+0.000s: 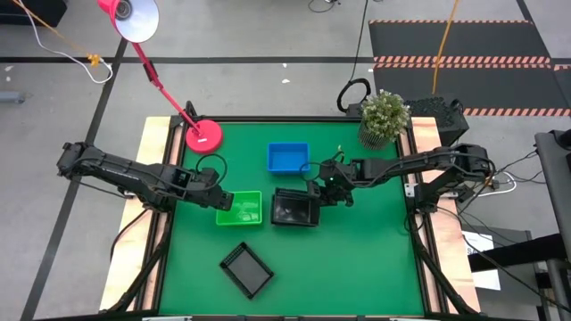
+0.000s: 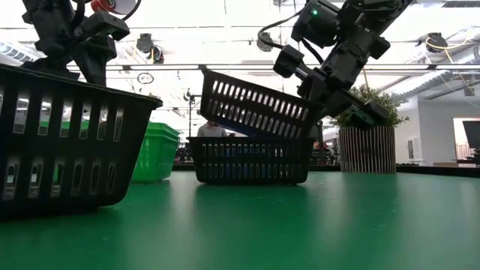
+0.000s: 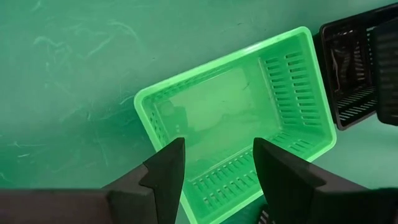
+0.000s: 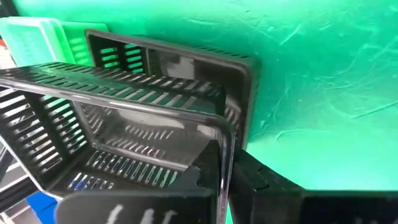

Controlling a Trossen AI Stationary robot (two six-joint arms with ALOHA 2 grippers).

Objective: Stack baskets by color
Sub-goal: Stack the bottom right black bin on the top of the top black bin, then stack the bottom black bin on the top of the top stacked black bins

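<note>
Two black mesh baskets are at the table's middle. One black basket (image 2: 251,161) stands on the mat. A second black basket (image 2: 255,101) hangs tilted over it, with my right gripper (image 1: 315,191) shut on it. The tilted one's low edge is at the lower basket's rim. A green basket (image 1: 239,208) stands just to their left. My left gripper (image 3: 217,168) hovers open above the green basket's left end, touching nothing. A blue basket (image 1: 287,158) rests farther back. A third black basket (image 1: 246,269) sits near the front edge. My right gripper pinches the upper black basket's right-hand wall near its far corner (image 4: 221,163), one finger inside and one finger (image 4: 261,180) outside. The fingers come slanting down from the table's right. The basket tilts, its left end raised, over the lower black basket (image 4: 242,81).
A pink lamp base (image 1: 203,135) stands at the back left, its arm reaching up and left. A potted plant (image 1: 385,116) is at the back right corner. Bare green mat lies at the front right.
</note>
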